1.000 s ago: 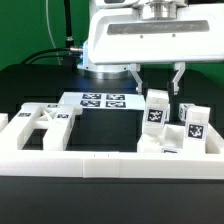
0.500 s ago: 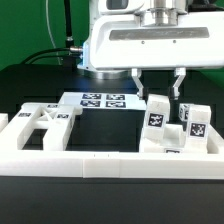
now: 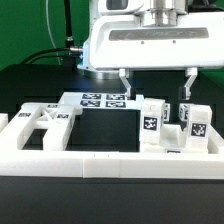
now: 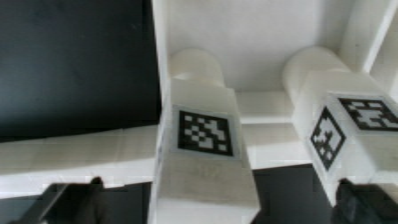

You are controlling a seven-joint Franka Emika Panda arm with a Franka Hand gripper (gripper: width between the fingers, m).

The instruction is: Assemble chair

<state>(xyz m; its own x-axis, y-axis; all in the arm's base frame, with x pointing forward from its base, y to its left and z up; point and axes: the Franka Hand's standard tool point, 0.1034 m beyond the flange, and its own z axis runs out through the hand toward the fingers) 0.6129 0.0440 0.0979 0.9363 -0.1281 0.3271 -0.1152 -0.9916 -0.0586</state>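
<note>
The chair is in loose white tagged pieces. One upright blocky leg (image 3: 150, 122) stands just below my gripper (image 3: 157, 88), between its spread fingers and apart from both. A second tagged leg (image 3: 196, 122) stands to its right in the exterior view. A flat cross-braced piece (image 3: 42, 122) lies at the exterior view's left. In the wrist view the near leg (image 4: 205, 135) runs up between my fingertips (image 4: 71, 200), with the other leg (image 4: 338, 120) beside it. My gripper (image 4: 217, 200) is open and empty.
The marker board (image 3: 100, 100) lies flat behind the pieces. A long white border rail (image 3: 110, 160) runs along the front and wraps the sides. More white chair pieces (image 3: 172, 140) lie low around the two legs.
My fingers have spread wider apart. The leg under them now sits a little lower.
</note>
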